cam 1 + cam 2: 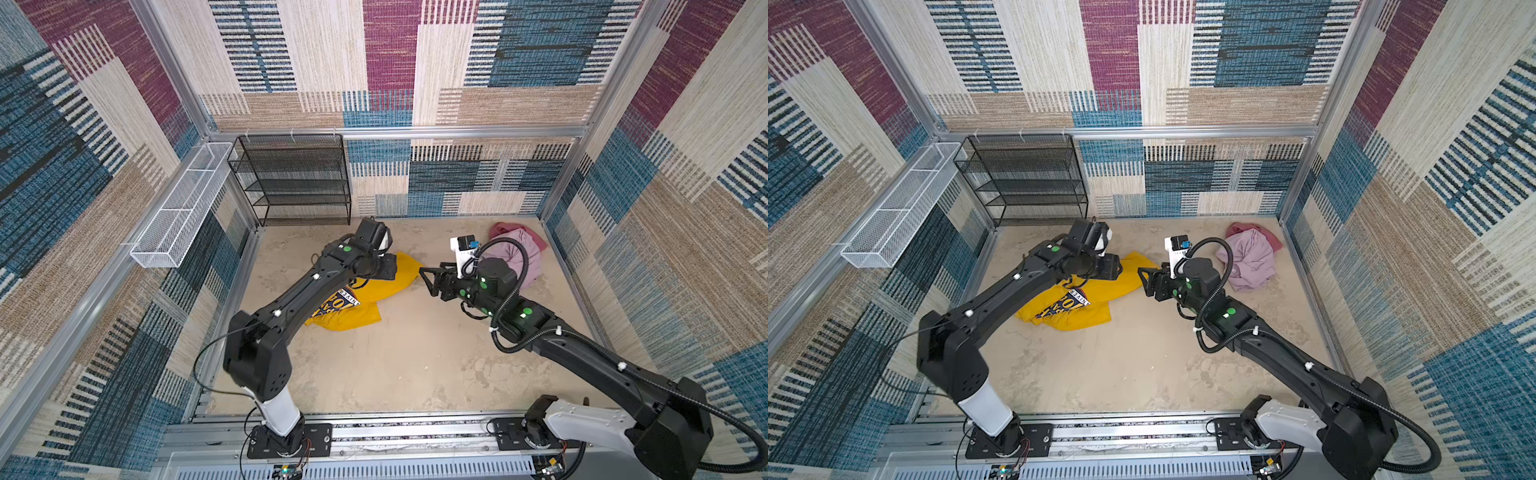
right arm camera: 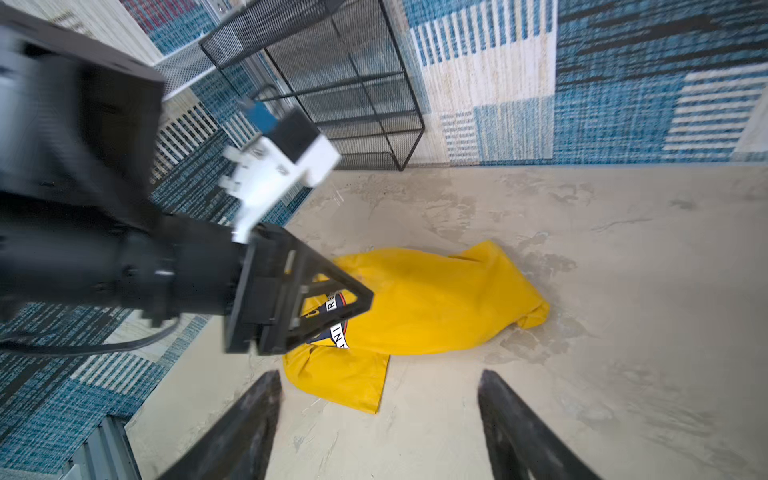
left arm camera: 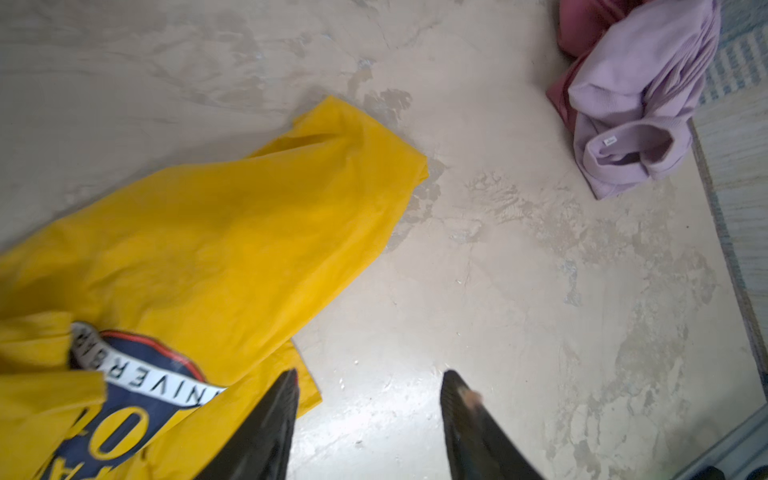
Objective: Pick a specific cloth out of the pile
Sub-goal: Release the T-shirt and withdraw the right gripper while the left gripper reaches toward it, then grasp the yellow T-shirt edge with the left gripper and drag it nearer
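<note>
The beige mottled counter (image 1: 415, 365) carries the mustard-yellow T-shirt (image 1: 386, 286) with a navy and white printed logo. It lies crumpled left of centre toward the far edge, well apart from the small pile (image 3: 623, 104) in the far right corner, where a pale pink-lilac garment (image 1: 1252, 257) lies on a dusty rose-red garment (image 1: 1241, 227). The left hand (image 3: 370, 399) hangs over the shirt's far part, fingers spread, gripping nothing. The right hand (image 2: 380, 376), also spread and empty, points at the shirt's right corner from just beside it.

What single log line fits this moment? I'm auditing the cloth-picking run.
yellow T-shirt: on floor, apart from pile | left claw: open, empty, above shirt edge | right claw: open, empty, beside shirt
</note>
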Controlling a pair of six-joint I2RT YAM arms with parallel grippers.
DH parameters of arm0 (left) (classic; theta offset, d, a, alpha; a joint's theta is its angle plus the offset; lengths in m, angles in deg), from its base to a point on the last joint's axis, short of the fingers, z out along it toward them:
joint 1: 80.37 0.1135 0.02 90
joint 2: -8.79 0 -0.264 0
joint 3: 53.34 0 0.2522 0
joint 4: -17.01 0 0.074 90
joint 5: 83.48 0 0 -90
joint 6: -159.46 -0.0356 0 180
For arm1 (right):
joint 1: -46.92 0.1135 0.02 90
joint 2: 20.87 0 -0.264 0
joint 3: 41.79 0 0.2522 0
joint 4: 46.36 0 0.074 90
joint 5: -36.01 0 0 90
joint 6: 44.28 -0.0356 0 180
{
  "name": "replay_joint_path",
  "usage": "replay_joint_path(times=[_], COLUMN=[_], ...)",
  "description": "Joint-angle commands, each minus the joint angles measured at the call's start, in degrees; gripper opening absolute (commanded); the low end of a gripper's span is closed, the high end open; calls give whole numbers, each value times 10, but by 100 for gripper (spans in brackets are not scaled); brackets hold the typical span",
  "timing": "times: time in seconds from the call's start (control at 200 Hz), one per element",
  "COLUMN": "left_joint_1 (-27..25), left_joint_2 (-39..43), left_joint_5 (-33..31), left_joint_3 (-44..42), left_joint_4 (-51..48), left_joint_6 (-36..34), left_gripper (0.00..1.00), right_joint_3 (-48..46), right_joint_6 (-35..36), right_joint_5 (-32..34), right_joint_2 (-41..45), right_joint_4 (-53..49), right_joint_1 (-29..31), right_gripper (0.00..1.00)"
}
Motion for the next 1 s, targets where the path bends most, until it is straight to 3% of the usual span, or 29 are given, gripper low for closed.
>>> replay_joint_path(times=[0.0,0.145,0.351,0.511,0.997], left_joint_1=[-9,-17,-20,-21,-32], left_joint_2=[-74,-197,-327,-377,-461], left_joint_5=[18,14,-24,-26,-36], left_joint_3=[59,173,326,396,490], left_joint_4=[5,-30,-97,-118,-126], left_joint_6=[5,-2,-17,-19,-16], left_gripper=[59,59,59,59,59], right_joint_3=[-21,-39,-48,-51,-72], right_joint_6=[-14,-17,-9,-8,-16], right_joint_5=[34,22,-19,-47,-80], right_joint_2=[50,86,73,60,36], right_joint_4=[-56,-81,-73,-58,-32], right_joint_1=[-20,-45,-70,-85,-111], right_gripper=[80,81,81,81,80])
